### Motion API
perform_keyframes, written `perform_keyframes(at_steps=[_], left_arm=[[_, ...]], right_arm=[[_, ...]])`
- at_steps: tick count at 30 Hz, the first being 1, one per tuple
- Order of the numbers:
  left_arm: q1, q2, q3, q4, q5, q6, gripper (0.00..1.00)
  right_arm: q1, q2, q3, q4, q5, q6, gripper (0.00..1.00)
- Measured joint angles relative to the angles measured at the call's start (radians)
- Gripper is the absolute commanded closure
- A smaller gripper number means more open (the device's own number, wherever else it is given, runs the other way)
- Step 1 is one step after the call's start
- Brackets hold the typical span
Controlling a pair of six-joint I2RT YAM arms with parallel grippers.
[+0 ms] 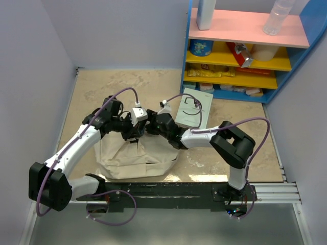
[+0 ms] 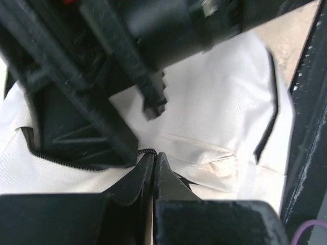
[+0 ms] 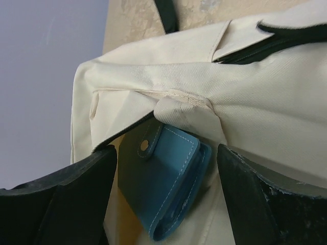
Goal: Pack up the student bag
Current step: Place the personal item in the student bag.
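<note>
On the counter (image 1: 102, 87), far R corner, stood a blue shelf unit (image 1: 187, 51), the biggest thing in view. Its pink top board carried a white bottle (image 1: 206, 13) and a clear plastic bottle (image 1: 278, 18), both upright. The yellow boards below held a blue tub (image 1: 201, 47), yellow packets (image 1: 212, 72) and other bits too small to make out.

Nearer the arm bases sat the student bag (image 1: 127, 158), beige fabric, slumped on the counter w/ both wrists meeting over its top. From the L wrist cam the black zipper trim (image 2: 61, 162) ran along the opening. The inside looked dark there, contents not visible.

A flat pale-grey book (image 1: 190, 108) lay on the counter btwn bag and shelf unit, outside the bag, just beyond the R forearm, w/ a purple cable (image 1: 196, 100) arcing over it.

Smaller: a teal leather case (image 3: 163, 194) w/ a snap stud and pale stitching. Its upper end was tucked under a fold of bag fabric beside a dark slit, lower end sticking out. How deep it went, can't tell.

R pincer (image 3: 166, 153) was spread wide, one finger either side of the case, neither touching it. L pincer (image 2: 154, 157) was pinched narrow, tips together on the bag's edge at the zipper trim.
</note>
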Motion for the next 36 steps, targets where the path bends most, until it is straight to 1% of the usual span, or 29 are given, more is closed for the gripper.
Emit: perform_keyframes(at_steps=[5, 8, 10, 11, 13, 14, 16, 17, 19, 29, 36], left_arm=[[0.018, -0.001, -0.012, 0.018, -0.038, 0.001, 1.00], [0.018, -0.001, -0.013, 0.032, -0.056, 0.005, 1.00], [0.018, -0.001, -0.018, 0.042, -0.063, 0.009, 1.00], [0.018, -0.001, -0.021, 0.053, -0.067, 0.009, 1.00], [0.019, -0.001, -0.025, 0.068, -0.071, 0.010, 1.00], [0.019, -0.001, -0.027, 0.071, -0.072, 0.010, 1.00], [0.019, -0.001, -0.029, 0.076, -0.074, 0.010, 1.00], [0.019, -0.001, -0.029, 0.078, -0.074, 0.010, 1.00], [0.019, -0.001, -0.029, 0.079, -0.074, 0.010, 1.00], [0.019, -0.001, -0.033, 0.084, -0.074, 0.011, 1.00], [0.019, -0.001, -0.038, 0.085, -0.074, 0.012, 1.00]], right_arm=[[0.004, -0.064, -0.006, -0.099, -0.004, -0.068, 0.20], [0.009, -0.103, -0.029, -0.137, 0.000, -0.099, 0.27], [0.009, -0.128, -0.054, -0.154, 0.000, -0.114, 0.41], [0.010, -0.135, -0.062, -0.164, 0.000, -0.122, 0.54], [0.012, -0.140, -0.067, -0.189, 0.001, -0.130, 0.65], [0.013, -0.140, -0.067, -0.199, 0.001, -0.134, 0.73], [0.013, -0.140, -0.067, -0.209, 0.004, -0.142, 0.80], [0.013, -0.140, -0.067, -0.216, 0.011, -0.143, 0.86], [0.010, -0.140, -0.066, -0.230, 0.028, -0.151, 0.90], [-0.029, -0.125, 0.006, -0.280, 0.078, -0.178, 1.00], [-0.032, -0.033, 0.102, -0.299, 0.068, -0.186, 1.00]])
